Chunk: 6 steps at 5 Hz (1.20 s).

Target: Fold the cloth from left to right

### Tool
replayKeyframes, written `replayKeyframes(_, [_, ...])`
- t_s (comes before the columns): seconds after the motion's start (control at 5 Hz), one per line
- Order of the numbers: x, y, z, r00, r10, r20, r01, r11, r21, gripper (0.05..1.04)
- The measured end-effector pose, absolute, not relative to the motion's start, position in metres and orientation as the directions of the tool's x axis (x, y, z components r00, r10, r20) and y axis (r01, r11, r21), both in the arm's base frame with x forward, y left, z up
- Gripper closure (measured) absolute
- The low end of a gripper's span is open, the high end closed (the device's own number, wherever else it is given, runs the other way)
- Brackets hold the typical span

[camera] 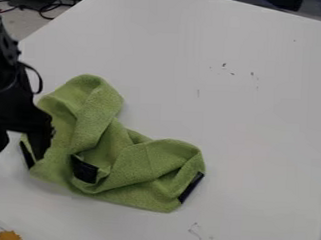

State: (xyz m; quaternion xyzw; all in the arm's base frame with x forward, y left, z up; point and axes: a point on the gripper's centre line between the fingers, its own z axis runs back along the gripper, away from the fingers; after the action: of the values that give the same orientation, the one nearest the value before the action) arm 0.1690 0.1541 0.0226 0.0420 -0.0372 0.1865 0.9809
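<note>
The green cloth (pixel 101 134) is lying bunched on the white desk (pixel 256 131), spanning the left and lower middle of the frame. The black hand (pixel 18 152) is hanging at the left, its fingers spread wide, one overlapping the cloth's left side in view and the other standing outside it. A dark patch (pixel 27 155) on that edge is showing between them.

The step in hand is probably taking this left edge. Doing it well is likely calling for lowering squarely astride the edge and closing on its outer layer only; pinching too deep could be dragging the whole heap. Then lifting enough to be clearing the raised folds, carrying rightward slowly, and laying the edge down near the right-hand dark patch (pixel 191 187) should be giving a neater fold. The loose creases may be slumping on the way.

No readable writing is showing on the middle patch (pixel 84 170) or elsewhere.
</note>
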Motion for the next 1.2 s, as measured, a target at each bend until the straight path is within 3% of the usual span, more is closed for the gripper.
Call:
replayKeyframes(0.2, [0.167,0.154,0.003,0.925,0.372,0.081,-0.376,0.926,0.037,0.084])
replayKeyframes(0.4, [0.17,0.158,0.003,0.929,0.36,0.081,-0.365,0.929,0.056,0.136])
replayKeyframes(0.8, [0.185,0.154,0.004,0.951,0.304,0.055,-0.308,0.948,0.081,0.662])
replayKeyframes(1.0, [0.184,0.152,0.007,0.945,0.324,0.037,-0.326,0.939,0.111,0.853])
replayKeyframes(1.2, [0.194,0.154,0.035,0.947,0.316,0.062,-0.322,0.932,0.168,0.975])
